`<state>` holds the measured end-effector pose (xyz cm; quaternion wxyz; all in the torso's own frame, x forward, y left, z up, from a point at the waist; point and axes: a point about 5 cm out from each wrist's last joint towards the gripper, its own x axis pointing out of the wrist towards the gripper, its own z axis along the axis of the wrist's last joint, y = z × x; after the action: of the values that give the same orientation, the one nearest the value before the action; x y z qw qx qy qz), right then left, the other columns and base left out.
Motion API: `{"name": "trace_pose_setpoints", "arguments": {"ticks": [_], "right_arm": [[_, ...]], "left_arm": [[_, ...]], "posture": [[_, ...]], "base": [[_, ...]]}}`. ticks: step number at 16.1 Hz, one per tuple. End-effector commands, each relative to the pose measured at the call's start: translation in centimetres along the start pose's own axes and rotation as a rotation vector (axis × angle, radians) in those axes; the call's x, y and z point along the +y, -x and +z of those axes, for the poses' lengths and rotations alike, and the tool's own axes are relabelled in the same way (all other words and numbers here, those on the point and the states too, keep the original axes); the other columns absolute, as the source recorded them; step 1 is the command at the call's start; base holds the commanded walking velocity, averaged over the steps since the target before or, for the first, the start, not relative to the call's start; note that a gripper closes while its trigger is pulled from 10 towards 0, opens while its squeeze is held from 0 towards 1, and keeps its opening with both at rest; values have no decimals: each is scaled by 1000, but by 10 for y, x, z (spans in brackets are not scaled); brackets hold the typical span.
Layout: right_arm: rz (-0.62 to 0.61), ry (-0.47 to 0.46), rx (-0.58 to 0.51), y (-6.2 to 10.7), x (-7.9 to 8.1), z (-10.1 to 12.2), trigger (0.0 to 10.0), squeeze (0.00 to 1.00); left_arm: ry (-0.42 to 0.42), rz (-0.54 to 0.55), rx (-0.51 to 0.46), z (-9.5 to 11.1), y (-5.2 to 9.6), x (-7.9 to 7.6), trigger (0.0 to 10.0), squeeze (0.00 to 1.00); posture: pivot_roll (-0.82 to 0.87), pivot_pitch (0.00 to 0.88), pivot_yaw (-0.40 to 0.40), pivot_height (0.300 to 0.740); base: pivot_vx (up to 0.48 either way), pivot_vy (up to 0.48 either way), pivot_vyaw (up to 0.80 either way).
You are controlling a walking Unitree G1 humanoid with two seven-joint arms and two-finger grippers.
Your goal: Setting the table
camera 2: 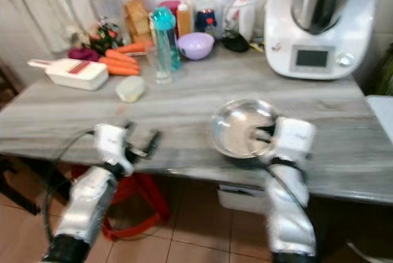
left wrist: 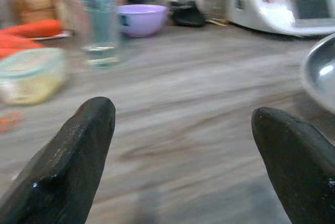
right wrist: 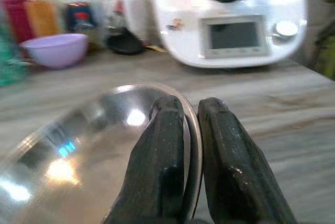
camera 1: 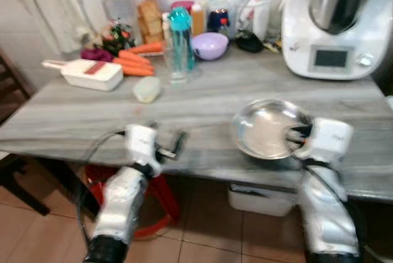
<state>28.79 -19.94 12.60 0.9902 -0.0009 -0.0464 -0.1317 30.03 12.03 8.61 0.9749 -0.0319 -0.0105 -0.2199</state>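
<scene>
Steel plate [camera 1: 267,129] is held above the counter [camera 1: 202,97], in front of the white food processor [camera 1: 334,23] and close to the counter's near edge. Right hand [camera 1: 299,136] pinches the plate's right rim, fingers [right wrist: 159,150] closed either side of it. Left hand [camera 1: 170,148] is wide open and empty, over the near edge, well left of the plate. Keep the plate level, grip firm; thin rim may slip. Bare counter left of the plate, ahead of the plastic tub [camera 1: 147,89] and glass [camera 1: 178,60]; clutter sits at the back.
</scene>
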Motion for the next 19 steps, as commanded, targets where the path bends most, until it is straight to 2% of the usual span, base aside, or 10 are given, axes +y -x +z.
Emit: {"name": "trace_pose_setpoints", "arguments": {"ticks": [1,4,6,9,12,15,16,19], "right_arm": [[18,-30,-9,1,9,2,10000,0],[-8,-53,28,0,4,-7,10000,0],[-18,-75,65,-3,4,-15,10000,0],[-1,-85,126,-11,16,-25,10000,0],[7,-100,180,-16,28,-34,10000,0],[-7,-119,188,-25,32,-34,10000,0],[-4,-139,173,-28,34,-31,10000,1000],[-7,-126,161,-29,33,-29,10000,1000]], "left_arm": [[-19,12,2,3,7,13,10000,0],[-43,-173,35,-1,19,4,10000,0],[-24,-260,68,-5,26,-2,10000,0],[-17,-353,95,-7,28,-7,10000,0],[-12,-369,103,-6,28,-9,10000,0],[-10,-375,106,-7,29,-10,10000,0],[-12,-386,109,-8,29,-12,10000,0],[-11,-396,118,-9,30,-13,10000,0]], "posture": [[-71,0,63,740],[-73,0,63,740],[-71,0,67,740],[-73,0,70,740],[-65,0,68,740],[-63,0,66,740],[-60,0,62,740],[-60,0,59,740]], "base": [[0,0,0],[0,0,0],[0,0,0],[0,0,0],[0,0,0],[0,0,0],[0,0,0],[0,0,0]]}}
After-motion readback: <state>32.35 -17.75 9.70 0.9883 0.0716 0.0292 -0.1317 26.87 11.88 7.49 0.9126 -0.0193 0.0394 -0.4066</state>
